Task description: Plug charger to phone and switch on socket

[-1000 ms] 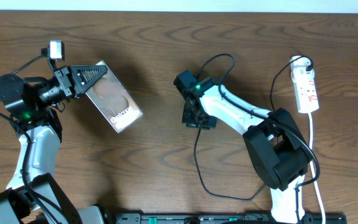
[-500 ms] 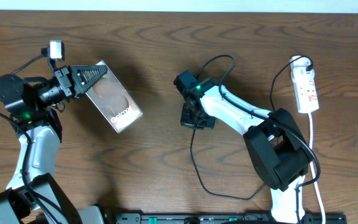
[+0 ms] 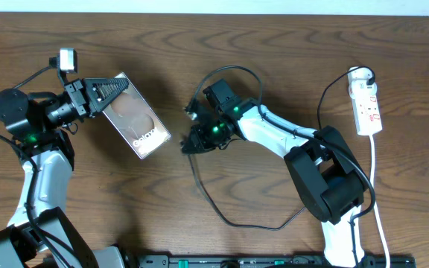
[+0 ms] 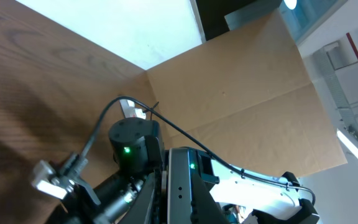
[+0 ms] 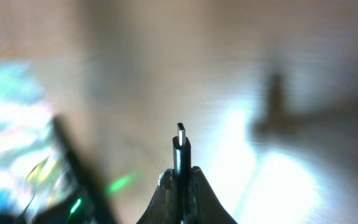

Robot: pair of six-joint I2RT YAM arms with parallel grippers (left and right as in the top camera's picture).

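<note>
Overhead, we see a dark, wavy-grained wooden bench (image 3: 199,45) edged by a pale wall (image 3: 214,6). Our left tool (image 3: 119,86) pinches one end of the glossy brownish phone (image 3: 136,123). Our right tool (image 3: 190,141), near the phone, is pressed together on the thin black charger (image 3: 203,197) at its tip. The white socket (image 3: 368,104) lies far right.

A black-and-white robot arm (image 4: 132,140) with green lights sits low. A black cable (image 4: 173,124) arches over it; brown cardboard (image 4: 241,87) stands behind.
</note>
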